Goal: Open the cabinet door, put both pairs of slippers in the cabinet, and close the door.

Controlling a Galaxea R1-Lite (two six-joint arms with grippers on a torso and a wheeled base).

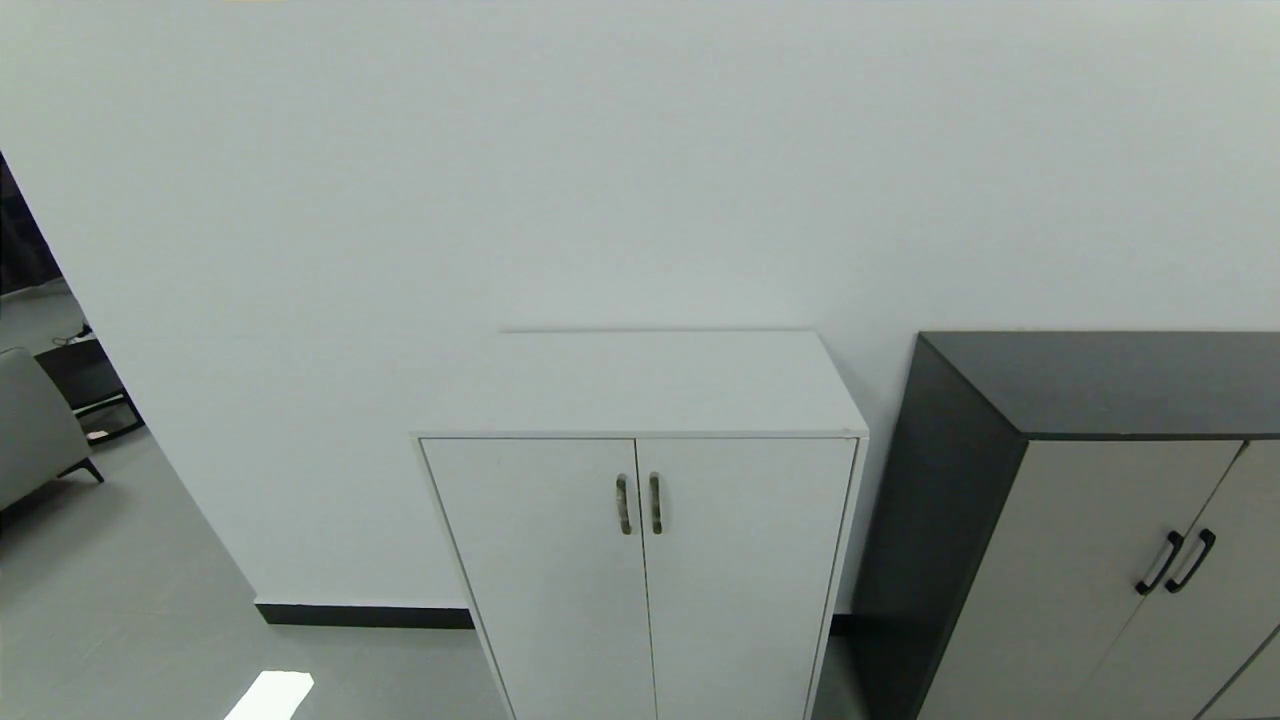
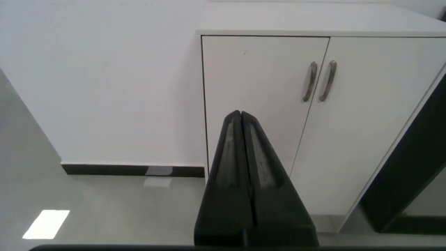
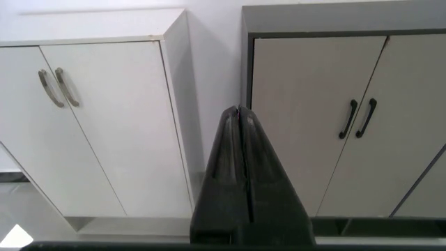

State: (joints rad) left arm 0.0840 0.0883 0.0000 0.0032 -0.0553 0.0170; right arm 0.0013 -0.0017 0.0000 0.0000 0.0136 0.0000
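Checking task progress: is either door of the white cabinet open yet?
No, both doors of the white cabinet sit flush and shut, handles side by side.

Head above, 2 wrists low — white cabinet (image 1: 560,580) shared

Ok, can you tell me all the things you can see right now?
White cabinet: one, white, middle, against the wall, shut.
Metal handles: two, silver-grey, side by side at its middle.
Dark cabinet: one, black with pale fronts, right of the white one.
Black handles: two, black, on the dark cabinet.
Armchair: one, grey, far left on the floor.
Skirting strip: one, black, along the wall's foot.
Left pincer: one, black, shut, facing the white cabinet.
Right pincer: one, black, shut, between both cabinets.
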